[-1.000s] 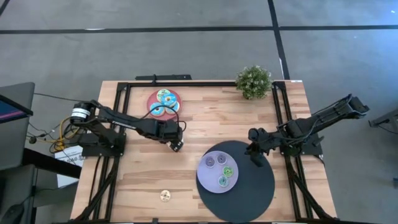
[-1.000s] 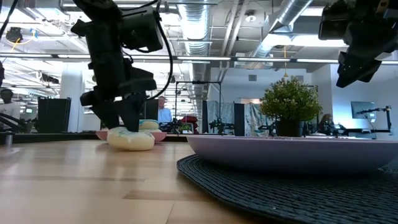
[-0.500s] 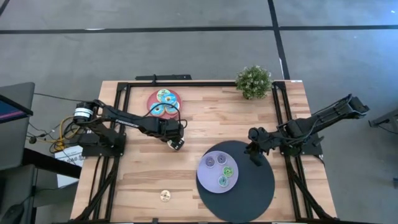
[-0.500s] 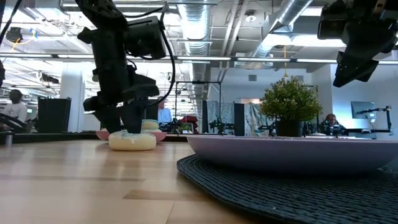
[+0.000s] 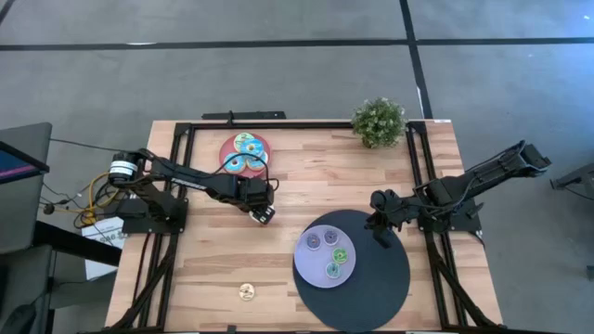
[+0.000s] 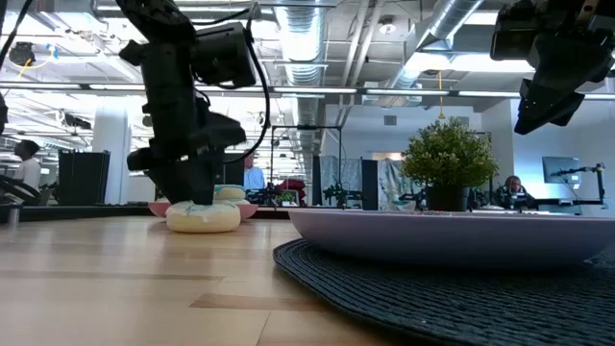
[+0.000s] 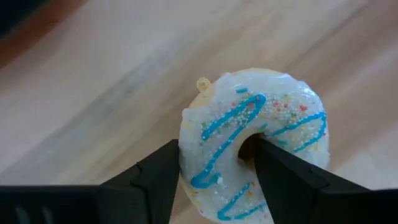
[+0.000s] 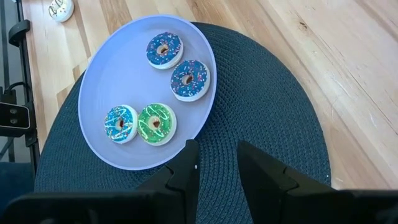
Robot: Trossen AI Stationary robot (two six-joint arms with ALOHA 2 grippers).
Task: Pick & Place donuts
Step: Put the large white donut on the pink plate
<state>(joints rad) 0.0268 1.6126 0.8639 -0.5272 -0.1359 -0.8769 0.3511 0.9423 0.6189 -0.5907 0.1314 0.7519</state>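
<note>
A cream-iced donut with blue drizzle and sprinkles lies flat on the wooden table, left of centre. My left gripper stands over it, pointing steeply down and closing around its ring; the low view shows the pair, gripper above donut. My right gripper hangs above the far right rim of the dark mat, slightly open with nothing between its fingers. On the lavender plate lie two dark blue donuts, a blue one and a green one. My left gripper has one finger in the donut's hole and the other against the outer side. The section of ring between them is not yet pinched. The fingers come from above, slanting steeply down. The donut rests flat on the table, icing up.
A pink plate with blue-iced donuts stands at the far edge, behind my left gripper. A small tan donut lies near the front edge. A potted plant stands at the far right. Black frame rails run along the table's sides.
My left gripper is drawing its fingers together around the donut's ring, staying in place above it. The donut has kept its place flat on the table.
</note>
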